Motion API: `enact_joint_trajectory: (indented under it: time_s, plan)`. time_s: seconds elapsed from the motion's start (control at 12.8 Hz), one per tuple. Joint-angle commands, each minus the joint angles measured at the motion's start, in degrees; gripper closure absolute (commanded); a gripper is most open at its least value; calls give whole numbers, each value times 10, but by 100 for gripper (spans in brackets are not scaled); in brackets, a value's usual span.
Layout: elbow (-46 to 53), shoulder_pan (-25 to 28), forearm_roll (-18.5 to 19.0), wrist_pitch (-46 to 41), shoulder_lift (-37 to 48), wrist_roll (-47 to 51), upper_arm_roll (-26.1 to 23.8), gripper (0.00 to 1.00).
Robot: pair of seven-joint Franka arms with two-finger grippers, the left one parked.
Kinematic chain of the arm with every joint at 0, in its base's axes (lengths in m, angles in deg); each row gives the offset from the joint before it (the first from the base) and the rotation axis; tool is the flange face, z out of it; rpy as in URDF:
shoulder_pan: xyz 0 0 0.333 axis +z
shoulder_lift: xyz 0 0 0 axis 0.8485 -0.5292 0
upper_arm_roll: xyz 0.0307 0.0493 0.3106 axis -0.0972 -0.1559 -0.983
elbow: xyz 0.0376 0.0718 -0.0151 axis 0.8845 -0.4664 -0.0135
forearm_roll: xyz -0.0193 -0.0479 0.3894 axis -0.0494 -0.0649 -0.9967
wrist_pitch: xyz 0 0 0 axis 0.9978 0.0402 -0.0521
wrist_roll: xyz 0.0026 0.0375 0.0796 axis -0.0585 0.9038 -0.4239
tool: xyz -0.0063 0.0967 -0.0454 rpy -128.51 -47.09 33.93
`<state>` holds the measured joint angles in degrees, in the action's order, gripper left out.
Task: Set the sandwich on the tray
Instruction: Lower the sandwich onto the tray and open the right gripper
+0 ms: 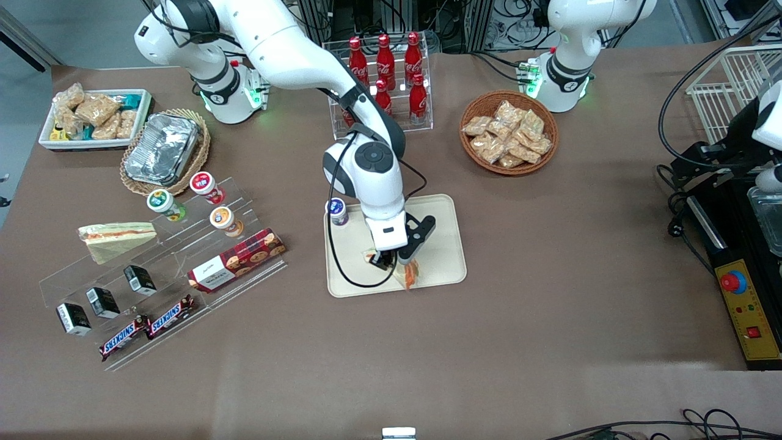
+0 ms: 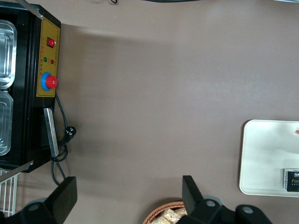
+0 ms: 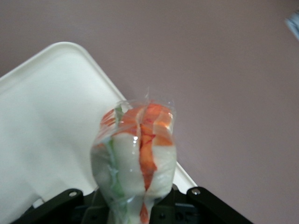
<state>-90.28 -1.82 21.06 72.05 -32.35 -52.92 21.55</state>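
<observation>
I see the sandwich (image 3: 135, 158) pinched in the gripper (image 1: 391, 261), the wrapped wedge standing on edge with its red-orange and green filling stripe facing the wrist camera. In the front view it (image 1: 408, 273) hangs at the edge of the tray (image 1: 443, 244) nearest the front camera; I cannot tell whether it touches the tray yet. The fingers are closed onto the wrap on both sides, so the grip is narrow and firm around the bread.

The tray is cream-beige and flat, lying on the brown table (image 1: 550, 305). A small cup with a blue lid (image 1: 336, 211) stands at the tray's corner farther from the camera, toward the working arm's end.

Farther toward that end I see a clear acrylic stepped stand (image 1: 153, 269) with a second wrapped sandwich (image 1: 116, 238), three small cups, a red biscuit box (image 1: 237, 260), dark little packs and two Snickers bars (image 1: 146, 327). Farther from the camera sit a foil container (image 1: 162, 149) on a wicker mat and a white bin of snacks (image 1: 95, 119). A rack of red cola bottles (image 1: 386, 73) stands farther from the camera than the tray, and a wicker basket of snack packets (image 1: 508, 131) lies toward the parked arm's end.
</observation>
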Motion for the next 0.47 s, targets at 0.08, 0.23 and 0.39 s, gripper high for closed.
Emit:
enact_joint_trajectory:
  time_s: [0.08, 0.23, 0.39]
  plan:
    - [-8, -71, -125, 18, -3, -230, -59, 100]
    - [-10, -72, -150, 13, -5, -310, -59, 100]
    - [-23, -72, -161, 14, -6, -353, -65, 100]
